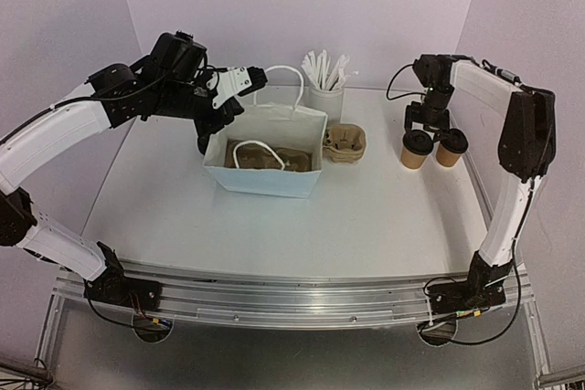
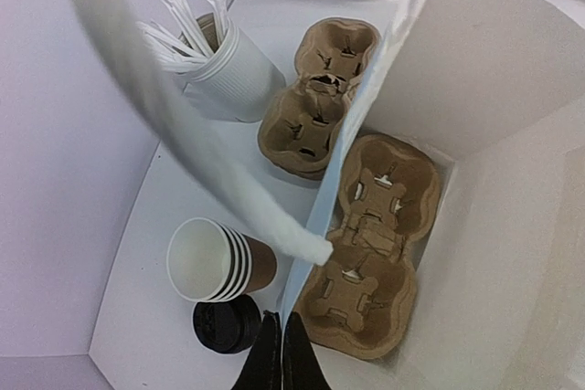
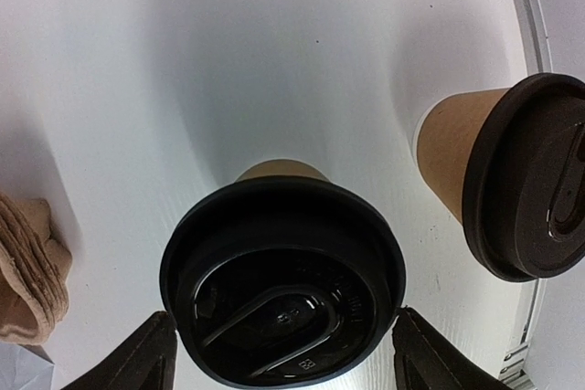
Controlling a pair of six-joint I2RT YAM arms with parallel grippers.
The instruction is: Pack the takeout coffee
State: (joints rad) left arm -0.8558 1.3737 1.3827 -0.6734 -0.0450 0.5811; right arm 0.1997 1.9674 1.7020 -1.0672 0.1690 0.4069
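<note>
Two brown paper coffee cups with black lids (image 1: 417,148) (image 1: 450,147) stand at the right of the table. My right gripper (image 1: 428,123) hangs just above the left one. In the right wrist view it (image 3: 281,321) is open, with a finger on each side of that cup's lid (image 3: 283,289); the second cup (image 3: 526,180) stands to the right. My left gripper (image 1: 210,139) is shut on the left rear wall of the pale blue bag (image 1: 265,178), pinching its edge (image 2: 281,353). A brown cup carrier (image 2: 375,244) lies inside the bag.
A stack of brown carriers (image 1: 345,143) sits right of the bag, with a white holder of sticks (image 1: 326,98) behind it. Nested empty cups (image 2: 215,262) lie on their side by black lids (image 2: 224,324), behind the bag. The bag's white handle (image 2: 183,134) crosses the left wrist view.
</note>
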